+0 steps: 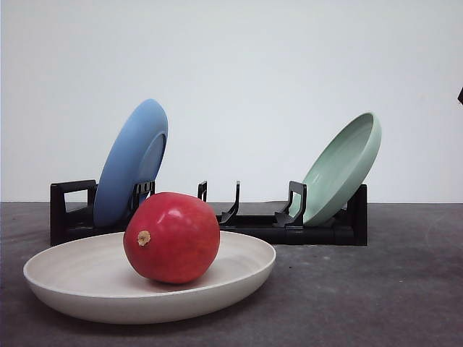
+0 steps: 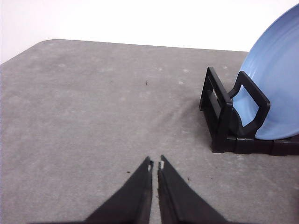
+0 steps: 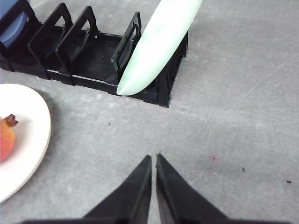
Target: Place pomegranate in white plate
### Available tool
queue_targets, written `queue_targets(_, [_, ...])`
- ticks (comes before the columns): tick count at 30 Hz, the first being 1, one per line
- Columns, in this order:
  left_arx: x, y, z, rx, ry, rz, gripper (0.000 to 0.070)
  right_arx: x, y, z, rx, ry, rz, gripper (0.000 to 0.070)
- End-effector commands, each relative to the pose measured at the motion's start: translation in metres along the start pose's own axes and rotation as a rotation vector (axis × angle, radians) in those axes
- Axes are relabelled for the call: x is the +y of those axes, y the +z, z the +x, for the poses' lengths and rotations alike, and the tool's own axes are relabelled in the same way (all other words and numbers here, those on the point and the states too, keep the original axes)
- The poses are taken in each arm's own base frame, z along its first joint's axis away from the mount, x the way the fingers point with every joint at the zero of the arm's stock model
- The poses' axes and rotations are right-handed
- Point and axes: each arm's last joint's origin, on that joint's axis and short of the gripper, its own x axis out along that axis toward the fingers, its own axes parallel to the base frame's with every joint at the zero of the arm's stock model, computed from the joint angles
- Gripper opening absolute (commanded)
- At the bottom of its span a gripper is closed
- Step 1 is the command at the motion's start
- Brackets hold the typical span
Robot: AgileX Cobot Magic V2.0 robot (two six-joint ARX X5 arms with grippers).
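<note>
A glossy red pomegranate (image 1: pixel 172 236) rests inside the white plate (image 1: pixel 65 271) at the front left of the table, its brown crown facing back toward the rack. The right wrist view catches the plate's rim (image 3: pixel 39 128) and a slice of the pomegranate (image 3: pixel 5 136) at the frame's side. My right gripper (image 3: pixel 153 158) is shut with nothing in it, over bare grey table, apart from the plate. My left gripper (image 2: pixel 156 162) is shut and holds nothing, above bare table short of the rack's end.
A black dish rack (image 1: pixel 253 220) stands behind the white plate. A blue plate (image 1: pixel 130 163) leans in its left slots and a mint green plate (image 1: pixel 343 166) in its right slots. The grey table runs open to the right of the white plate.
</note>
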Motion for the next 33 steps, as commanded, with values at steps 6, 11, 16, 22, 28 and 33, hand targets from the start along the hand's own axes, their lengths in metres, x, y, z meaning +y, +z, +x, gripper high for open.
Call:
queue_targets(6, [0.000,-0.004,0.001,0.010,0.005,-0.003,0.0000,0.000,0.001,0.001,-0.007,0.001,-0.009,0.0013])
queue_targets(11, [0.000,-0.004,0.001,0.010,0.005,-0.003,0.0000,0.000,0.001,0.001,-0.007,0.001,-0.008,0.0013])
queue_targets(16, [0.000,-0.004,0.001,0.010,0.005,-0.003,0.0000,0.000,0.001,0.000,-0.006,-0.004,-0.041,0.0013])
queue_targets(22, [0.000,-0.004,0.001,0.010,0.005,-0.003,0.0000,-0.009,-0.024,0.002,-0.126,-0.105,-0.087,0.0013])
queue_targets(28, [0.000,-0.004,0.001,0.010,0.005,-0.004,0.0000,-0.021,-0.077,0.011,-0.351,-0.181,-0.065,0.0013])
queue_targets(33, [0.000,-0.004,0.001,0.010,0.005,-0.003,0.0000,-0.029,-0.107,0.015,-0.440,-0.244,-0.054,0.0013])
